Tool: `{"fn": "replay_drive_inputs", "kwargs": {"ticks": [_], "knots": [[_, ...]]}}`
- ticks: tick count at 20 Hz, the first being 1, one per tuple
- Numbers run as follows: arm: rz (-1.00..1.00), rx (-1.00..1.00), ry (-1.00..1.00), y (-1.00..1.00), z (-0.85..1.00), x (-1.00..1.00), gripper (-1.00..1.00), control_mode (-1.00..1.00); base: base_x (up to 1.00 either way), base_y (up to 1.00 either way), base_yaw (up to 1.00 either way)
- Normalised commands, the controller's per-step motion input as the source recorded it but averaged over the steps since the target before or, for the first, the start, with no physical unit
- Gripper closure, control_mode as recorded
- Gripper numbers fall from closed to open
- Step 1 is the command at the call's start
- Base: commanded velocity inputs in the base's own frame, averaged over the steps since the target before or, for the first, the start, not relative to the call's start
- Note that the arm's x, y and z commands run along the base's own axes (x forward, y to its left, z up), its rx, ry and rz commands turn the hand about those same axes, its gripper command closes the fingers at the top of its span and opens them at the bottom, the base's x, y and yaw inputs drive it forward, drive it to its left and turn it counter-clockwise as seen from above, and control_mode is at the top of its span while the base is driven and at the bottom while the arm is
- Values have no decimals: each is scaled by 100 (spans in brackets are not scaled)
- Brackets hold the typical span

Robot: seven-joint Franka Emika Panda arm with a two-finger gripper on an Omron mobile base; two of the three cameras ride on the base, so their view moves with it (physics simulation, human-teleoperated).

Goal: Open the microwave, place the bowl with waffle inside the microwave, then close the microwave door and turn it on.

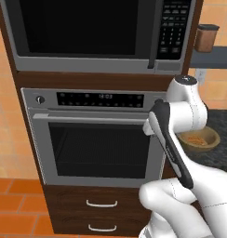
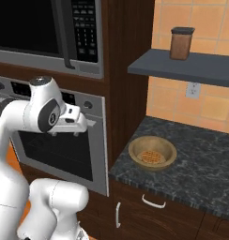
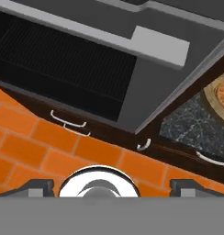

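The microwave door (image 1: 83, 30) is shut above me, the bowl (image 2: 152, 153) with its waffle (image 2: 149, 156) on the counter to the right. My pincer (image 3: 112, 187) stands apart, empty — I should lift to the bar handle (image 1: 153, 35) and hook it squarely.

Tan bowl (image 2: 152, 153), orange grid-patterned waffle (image 2: 150, 157)

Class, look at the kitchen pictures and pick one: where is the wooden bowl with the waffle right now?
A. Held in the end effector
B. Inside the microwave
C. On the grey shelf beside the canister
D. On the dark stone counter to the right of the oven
D. The bowl, with the waffle in it, rests on the dark counter, while the microwave door is shut.
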Motion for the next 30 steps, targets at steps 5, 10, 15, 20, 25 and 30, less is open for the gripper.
{"fn": "replay_drive_inputs", "kwargs": {"ticks": [5, 10, 15, 20, 25, 30], "knots": [[-1, 0, -26, 9, 77, -8, -100, -100, 0, 0, 0], [-2, 0, -12, 10, 86, 0, -100, -100, 0, 0, 0], [-10, -1, -18, 22, 74, 0, -100, -100, 0, 0, 0], [-6, -1, -23, 23, 45, 0, -100, -100, 0, 0, 0], [0, 0, -19, 1, 16, 0, -100, -100, 0, 0, 0], [0, 0, -21, 2, 16, 0, -100, -100, 0, 0, 0]]}}
